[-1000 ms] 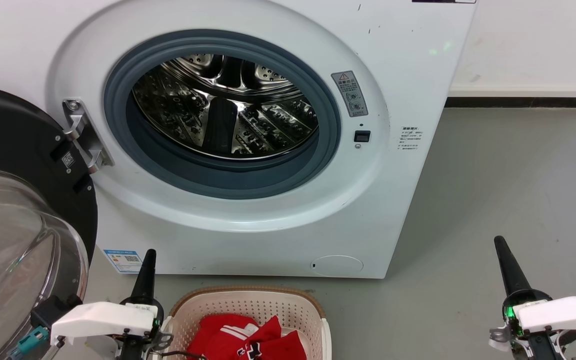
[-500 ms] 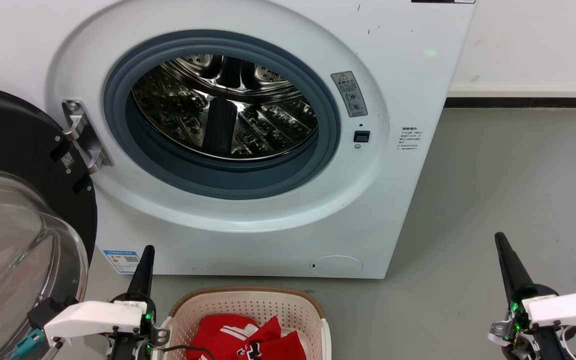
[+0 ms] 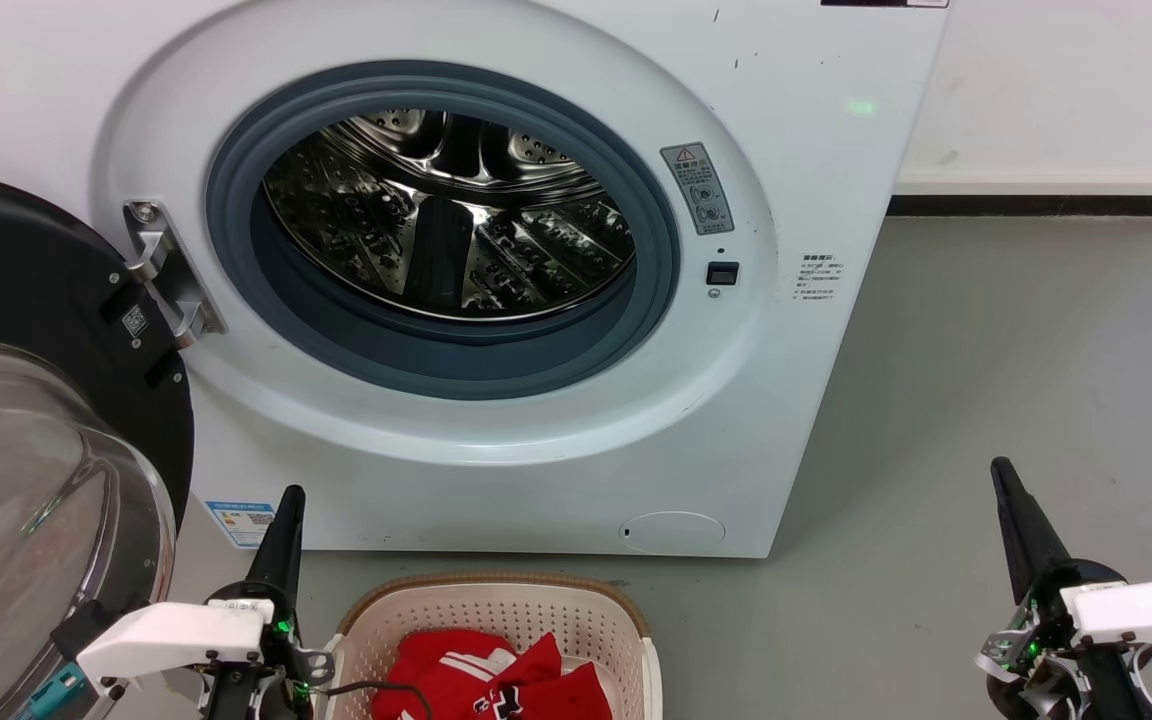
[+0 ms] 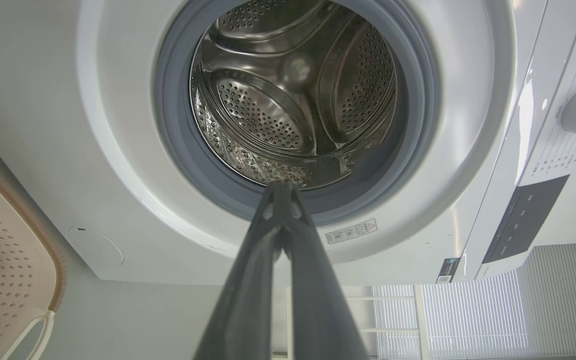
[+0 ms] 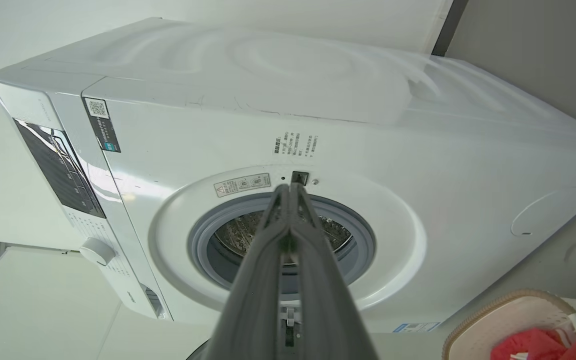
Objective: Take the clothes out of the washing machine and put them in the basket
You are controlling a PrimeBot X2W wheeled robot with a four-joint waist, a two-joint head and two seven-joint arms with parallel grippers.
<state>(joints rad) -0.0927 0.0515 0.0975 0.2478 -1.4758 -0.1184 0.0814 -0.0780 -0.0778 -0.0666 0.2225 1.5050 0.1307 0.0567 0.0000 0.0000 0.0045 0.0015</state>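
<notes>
At the foot of a white front-loading washing machine (image 3: 816, 150), red jersey clothes (image 3: 476, 680) with white stripes are being kept in a cream perforated laundry basket (image 3: 496, 582). The basket is being stood on the grey floor (image 3: 986, 350) just beside the machine's front and below its porthole, seemingly so that anything pulled out is being given only a short drop. The black-framed glass door (image 3: 26, 450) is being held swung wide to the robot's left on its steel hinge (image 3: 166, 270), leaving the grey rubber seal (image 3: 661, 290) and the opening unobstructed. Through that opening only the shiny perforated steel drum (image 3: 446, 230) is being seen, though its lowest front part is being hidden behind the seal in the head view. The unloading is therefore being judged done or very nearly so. The left end effector (image 3: 291, 500) is being held low just beside the basket's left rim, its two dark fingers pressed together with nothing between them, pointing towards the machine. The right end effector (image 3: 1002, 478) is being held well apart over bare floor on the other side, likewise pinched shut and carrying nothing. Both are being kept clear of the basket and the porthole, a posture being read as rest rather than reach.
</notes>
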